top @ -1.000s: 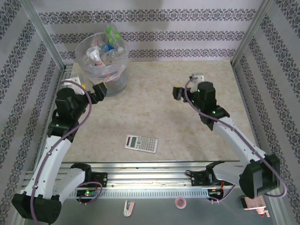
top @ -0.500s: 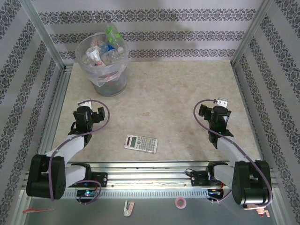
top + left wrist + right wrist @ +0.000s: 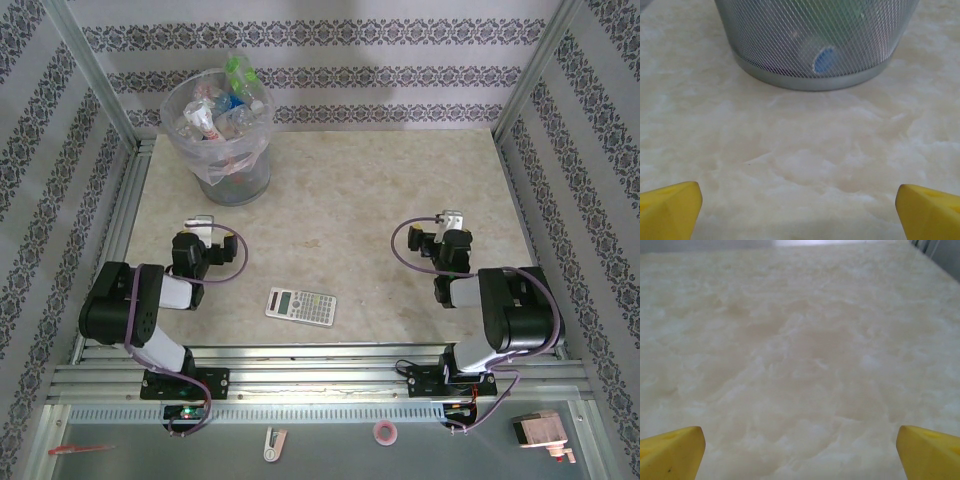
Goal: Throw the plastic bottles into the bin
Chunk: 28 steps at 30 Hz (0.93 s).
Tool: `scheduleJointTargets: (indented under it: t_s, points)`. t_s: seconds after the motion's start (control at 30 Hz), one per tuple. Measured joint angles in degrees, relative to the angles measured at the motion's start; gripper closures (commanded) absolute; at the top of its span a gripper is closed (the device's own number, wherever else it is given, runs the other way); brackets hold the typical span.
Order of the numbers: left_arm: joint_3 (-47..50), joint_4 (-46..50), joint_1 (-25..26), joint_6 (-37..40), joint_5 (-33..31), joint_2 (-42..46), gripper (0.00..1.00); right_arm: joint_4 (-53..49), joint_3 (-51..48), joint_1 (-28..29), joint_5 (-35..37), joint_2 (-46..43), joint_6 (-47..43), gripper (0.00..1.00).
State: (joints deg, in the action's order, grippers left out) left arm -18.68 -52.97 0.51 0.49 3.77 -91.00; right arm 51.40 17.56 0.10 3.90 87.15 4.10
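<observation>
Robot lab test cell, not a home. Aluminium frame posts (image 3: 95, 95) run up the left and right edges. Patterned wallpaper panels (image 3: 400, 40) close 3 sides as a backdrop, with a marble-look tabletop (image 3: 350, 190) in the centre. The left arm (image 3: 130, 310) and right arm (image 3: 515, 315) are bolted by a slotted metal rail (image 3: 320, 385) along the bottom.

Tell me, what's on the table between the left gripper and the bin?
Nothing: the left wrist view shows bare table from the left gripper up to the bin, and the top view shows the same.
</observation>
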Motion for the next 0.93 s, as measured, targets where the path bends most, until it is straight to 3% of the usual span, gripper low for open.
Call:
scheduleJointTargets:
  t_s: [0.23,0.47,0.93]
  points:
    - [-3.4,0.0,-1.4,-0.1,1.0,-0.1,0.0,0.9,2.7,0.0,0.3,0.0,0.0,0.02]
    - [-3.4,0.0,-1.7,-0.1,1.2,-0.1,0.0,1.2,2.7,2.4,7.4,0.0,-0.1,0.02]
    - [-3.4,0.0,-1.7,-0.1,1.2,-0.1,0.0,1.1,2.7,2.4,8.9,0.0,0.0,0.02]
